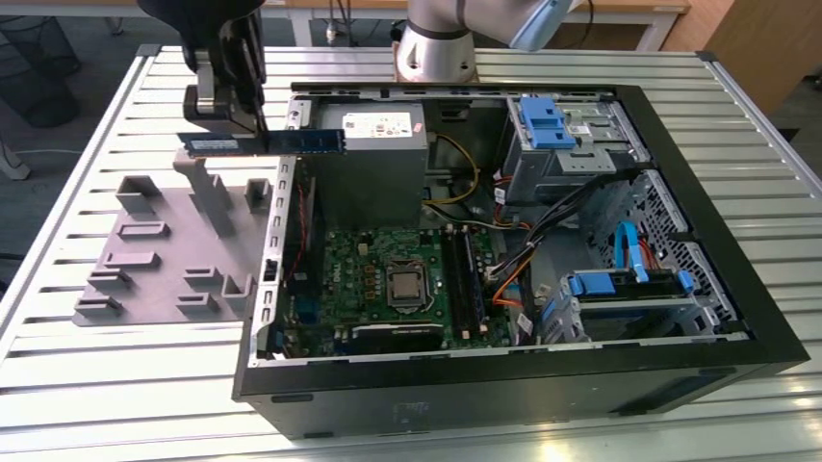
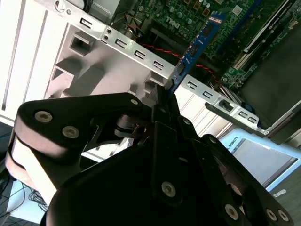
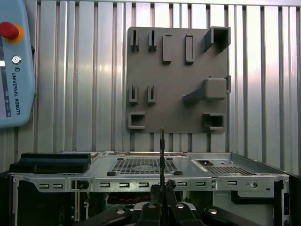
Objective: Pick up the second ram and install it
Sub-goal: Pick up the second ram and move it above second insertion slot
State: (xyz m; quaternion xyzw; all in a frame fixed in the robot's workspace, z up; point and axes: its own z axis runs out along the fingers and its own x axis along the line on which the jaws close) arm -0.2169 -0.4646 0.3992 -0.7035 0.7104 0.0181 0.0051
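Our pincer (image 2: 164, 104) is closed narrow on the second ram (image 2: 199, 45), its jaws clamping the flat faces of the stick. In the exterior view the pincer (image 1: 242, 131) appears to grip near the middle, so the blue-green board (image 1: 302, 141) juts out level on both sides. The stick hangs in the air, touching nothing, above the case's side wall (image 1: 285, 192) and well above the grey holder plate (image 1: 148, 260) lying on the slatted worktop (image 1: 115, 385). In the first wrist view we see the ram (image 3: 161, 150) edge-on as a thin upright line, with the holder plate (image 3: 174, 80) beyond it. Further in lies the motherboard (image 1: 372, 279), with its memory slots (image 1: 465, 279) well apart from the stick and a bundle of cables (image 1: 514, 260) just beside them. We judge three risks. Even with a grip near the middle, the board could pivot between the jaws under any push. Either free end could clip the case wall during a low crossing. A tilted or offset stick could jam in its slot or snag on those cables.
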